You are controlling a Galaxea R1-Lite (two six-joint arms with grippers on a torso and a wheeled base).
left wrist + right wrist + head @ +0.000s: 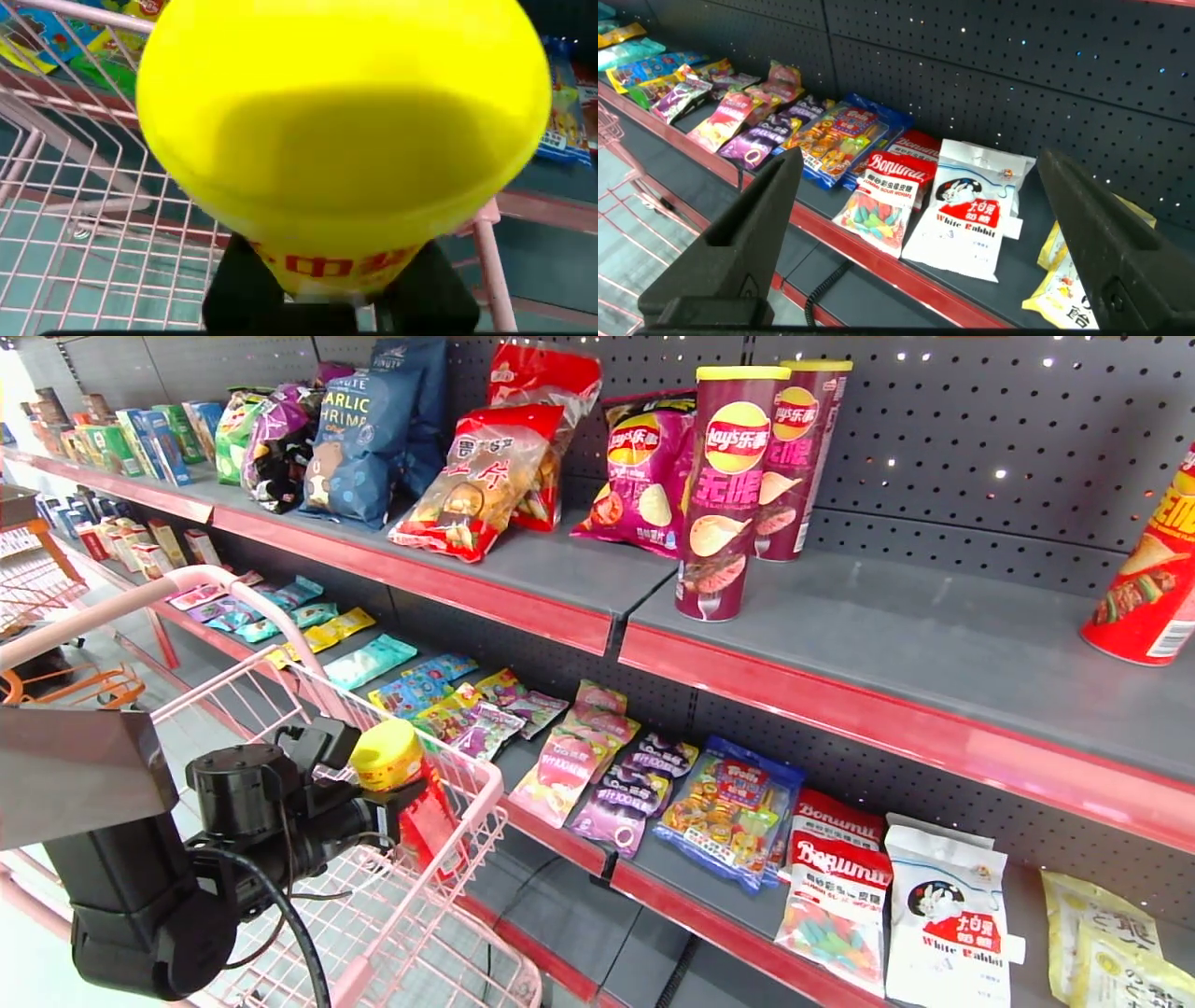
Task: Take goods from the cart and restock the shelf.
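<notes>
the left gripper (411, 803) was clamped around one red cylindrical chip can (386, 756) with a yellow plastic lid. it held the can lid-up at the corner of the pink wire cart (487, 795), with the lid above the rim, near the lower tier of the shelf. in the left wrist view the yellow lid (346, 140) sat over the cart's mesh (93, 215), and two black fingers (245, 291) pressed against the can's sides.

the right gripper (920, 163) hung over the lower tier with its two black fingers (738, 252) spread wide and nothing between them.

on the grey metal shelf with red front edges (840, 644), the upper tier carried two upright maroon chip cans (724, 495), one just behind the other. one more red chip can (1144, 569) stood well apart at the right edge. left of the maroon pair leaned one pink chip bag (644, 476) and two red-and-clear snack bags (476, 485). on the lower tier, two red-and-white candy bags (836, 905) overlapped, and two white sweet bags (948, 924) lay just beside them.
</notes>
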